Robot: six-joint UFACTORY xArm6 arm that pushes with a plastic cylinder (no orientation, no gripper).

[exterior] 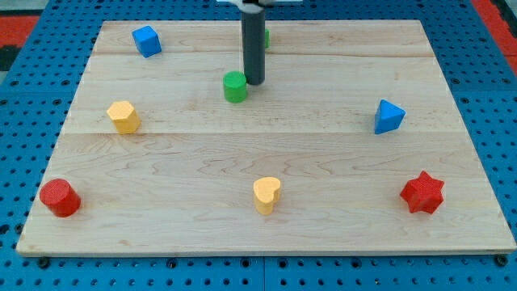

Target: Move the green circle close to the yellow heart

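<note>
My tip [254, 82], a bare rod holding nothing, stood just right of the green circle [235, 86]; one yellow heart [266, 195] lay well below.

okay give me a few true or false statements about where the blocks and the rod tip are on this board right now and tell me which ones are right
1. My tip is just to the view's right of the green circle. True.
2. The yellow heart lies near the view's top edge of the board. False: it lies near the view's bottom, below the green circle.
3. The red star is at the view's lower right. True.
4. The blue triangle sits in the view's upper left corner. False: it is on the view's right; the blue cube is at the upper left.
5. The red cylinder touches the yellow hexagon. False: they are well apart.
</note>
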